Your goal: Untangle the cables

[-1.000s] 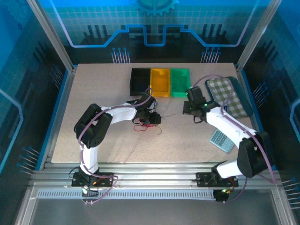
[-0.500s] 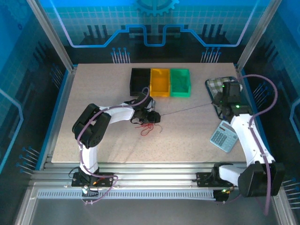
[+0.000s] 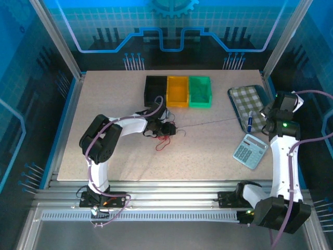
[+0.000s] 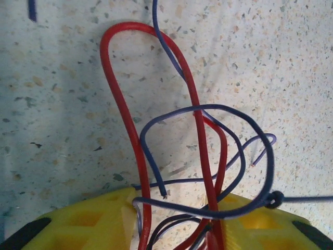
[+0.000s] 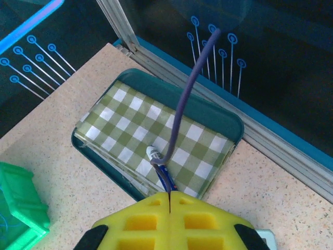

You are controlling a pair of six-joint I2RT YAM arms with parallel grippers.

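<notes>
Well left of the checked tray [image 3: 244, 99], the left arm crouches over the cables [image 3: 164, 140] while the right arm reaches to the tray's right edge
Left arm folded at the elbow, forearm low and aimed toward the tray, left gripper [image 4: 174, 221] tipped down at the table; its yellow fingers [image 4: 99, 221] stand apart, and a red wire [image 4: 118, 99] and a blue-purple wire [image 4: 260, 140] loop out ahead of the tips and run back into the gap, whether clamped there I cannot tell. Right arm stands nearly upright, right gripper [image 5: 170, 200] above the tray's right edge, fingers pressed flat together; one thin dark wire [image 3: 208, 123] runs straight from the tangle toward the tray, its end too fine to trace, and a blue pen [image 5: 162, 174] lies on the tray just ahead of the tips
</notes>
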